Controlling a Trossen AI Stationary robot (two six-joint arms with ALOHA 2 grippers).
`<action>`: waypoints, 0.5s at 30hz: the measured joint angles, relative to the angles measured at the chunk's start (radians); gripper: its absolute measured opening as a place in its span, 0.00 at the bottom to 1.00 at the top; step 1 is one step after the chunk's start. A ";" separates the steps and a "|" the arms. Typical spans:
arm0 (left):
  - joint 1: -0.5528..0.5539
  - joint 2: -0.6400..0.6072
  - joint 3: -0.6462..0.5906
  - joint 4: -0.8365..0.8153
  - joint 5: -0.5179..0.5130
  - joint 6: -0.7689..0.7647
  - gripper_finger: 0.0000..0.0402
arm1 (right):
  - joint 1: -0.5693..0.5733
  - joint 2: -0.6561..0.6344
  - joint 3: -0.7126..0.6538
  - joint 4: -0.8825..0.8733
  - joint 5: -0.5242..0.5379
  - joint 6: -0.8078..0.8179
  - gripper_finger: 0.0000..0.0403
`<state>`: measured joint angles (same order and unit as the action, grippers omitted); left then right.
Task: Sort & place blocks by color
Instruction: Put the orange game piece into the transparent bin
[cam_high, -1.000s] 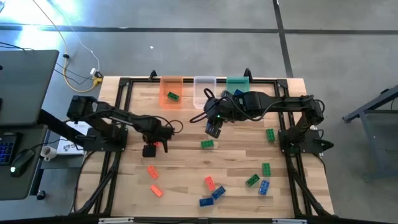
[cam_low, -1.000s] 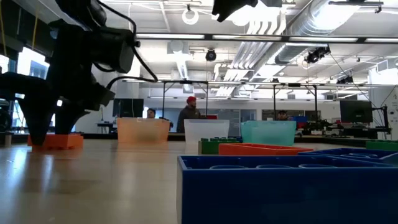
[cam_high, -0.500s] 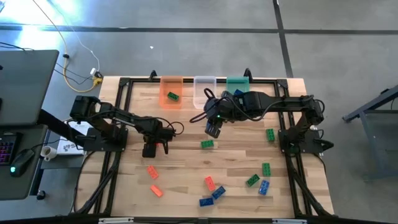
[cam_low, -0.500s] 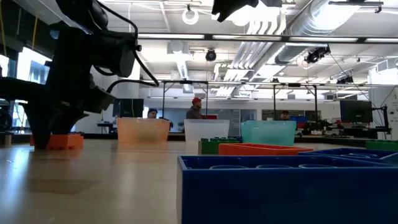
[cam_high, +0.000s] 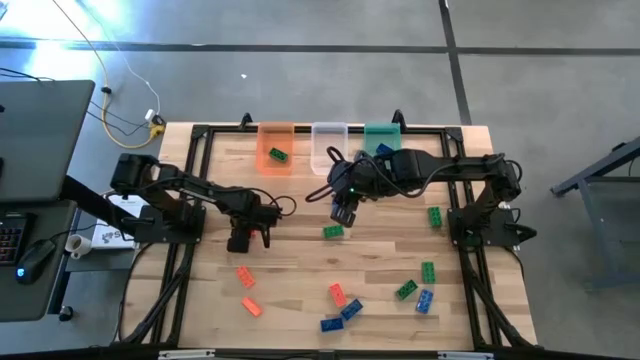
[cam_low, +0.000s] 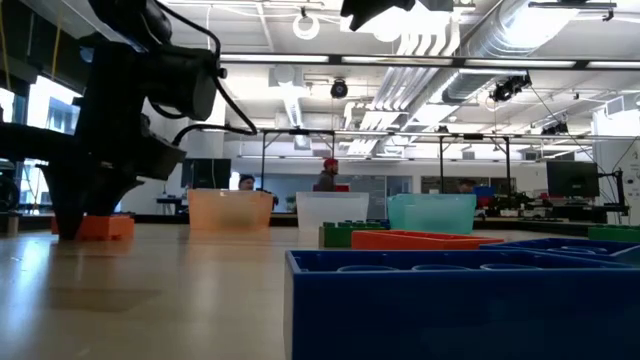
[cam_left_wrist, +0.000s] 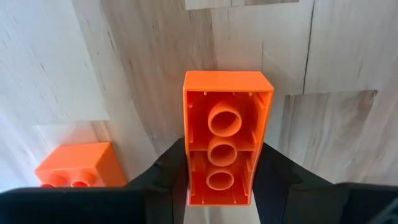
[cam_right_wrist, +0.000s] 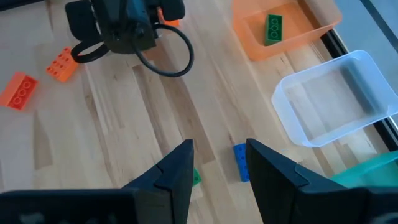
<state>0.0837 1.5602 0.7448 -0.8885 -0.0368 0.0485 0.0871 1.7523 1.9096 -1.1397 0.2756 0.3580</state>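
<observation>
An orange block lies upside down on the table, hollow side up, left of centre. My left gripper points straight down and is shut on it. A second orange block lies beside it with its studs up. In the low view the held block rests flat on the wood under the left arm. My right gripper hangs open high over the table's middle. Seen between its fingers, a blue block lies on the table below. A green block lies close by. My left gripper pinches the orange block's two long sides between its two fingers, near one end of the block. The fingers come from above, pointing down, and lie across the block. The block lies flat on the table, open underside up.
At the far edge stand an orange tub holding a green block, a clear tub and a green tub. Orange, blue and green blocks lie scattered toward the near edge. People move in the room beyond the table.
My left gripper has stayed where it was and shut its fingers on the orange block, rolling slightly about its own axis. The block has kept its place on the table.
</observation>
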 joint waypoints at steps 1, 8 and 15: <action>0.000 -0.007 0.002 0.005 -0.010 -0.001 0.27 | 0.002 0.000 0.000 0.000 0.000 0.000 0.34; 0.000 -0.078 0.061 0.006 -0.014 0.015 0.27 | 0.005 0.000 0.000 0.000 -0.020 0.000 0.34; 0.001 -0.138 0.128 0.028 -0.008 0.048 0.27 | 0.005 0.000 0.000 0.007 -0.022 -0.013 0.34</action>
<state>0.0849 1.4222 0.8728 -0.8601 -0.0447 0.0965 0.0925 1.7523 1.9098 -1.1325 0.2535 0.3449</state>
